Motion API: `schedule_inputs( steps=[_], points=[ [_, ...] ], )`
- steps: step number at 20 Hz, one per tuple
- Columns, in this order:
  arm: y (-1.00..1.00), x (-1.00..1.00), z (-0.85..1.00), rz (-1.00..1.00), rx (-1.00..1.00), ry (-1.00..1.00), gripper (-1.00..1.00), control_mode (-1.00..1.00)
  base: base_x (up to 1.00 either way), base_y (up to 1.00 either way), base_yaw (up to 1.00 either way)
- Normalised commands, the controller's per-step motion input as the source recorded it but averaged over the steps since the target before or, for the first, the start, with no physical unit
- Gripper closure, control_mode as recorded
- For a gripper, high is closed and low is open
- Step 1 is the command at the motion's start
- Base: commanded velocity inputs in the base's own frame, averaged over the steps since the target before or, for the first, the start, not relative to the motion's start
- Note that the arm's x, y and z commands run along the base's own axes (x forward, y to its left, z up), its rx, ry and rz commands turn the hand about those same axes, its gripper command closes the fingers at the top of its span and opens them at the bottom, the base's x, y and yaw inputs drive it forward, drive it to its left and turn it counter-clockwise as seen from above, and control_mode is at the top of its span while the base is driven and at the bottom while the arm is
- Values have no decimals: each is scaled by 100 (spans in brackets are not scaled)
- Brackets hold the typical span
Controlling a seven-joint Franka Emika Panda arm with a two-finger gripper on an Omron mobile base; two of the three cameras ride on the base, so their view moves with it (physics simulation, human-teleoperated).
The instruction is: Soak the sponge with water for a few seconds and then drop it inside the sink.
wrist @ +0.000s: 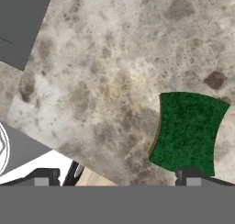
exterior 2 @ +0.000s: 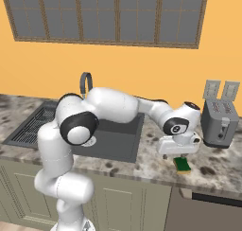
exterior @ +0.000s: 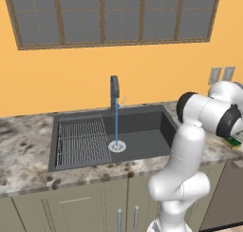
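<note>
The sponge lies green face up on the speckled counter, right of the sink and near the counter's front edge. My gripper hangs just above it, pointing down. In the hand view the sponge sits by the right fingertip, off to one side of the open gripper, with nothing between the fingers. In the left base view a sliver of the sponge peeks out behind my arm. Water runs in a thin blue stream from the dark faucet down to the drain of the sink.
A silver toaster stands on the counter just right of the hand, under two wall outlets. A wire rack covers the sink's left half. A corner of the sink shows at the upper left of the hand view.
</note>
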Motion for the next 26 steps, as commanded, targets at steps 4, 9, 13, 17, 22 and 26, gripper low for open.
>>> schedule_inputs(
  steps=[4,9,13,17,22,26],
  points=[
    [-23,2,-4,0,0,-2,-100,-100,0,0,0],
    [-15,8,-3,0,0,-3,-100,-100,0,0,0],
    [-5,19,-10,0,0,-4,-100,-100,0,0,0],
    [-1,18,-13,0,0,-5,-100,-100,0,0,0],
    [-2,18,-16,0,0,-4,-100,-100,0,0,0],
    [-14,14,-22,0,0,-3,-100,-100,0,0,0]
  ],
)
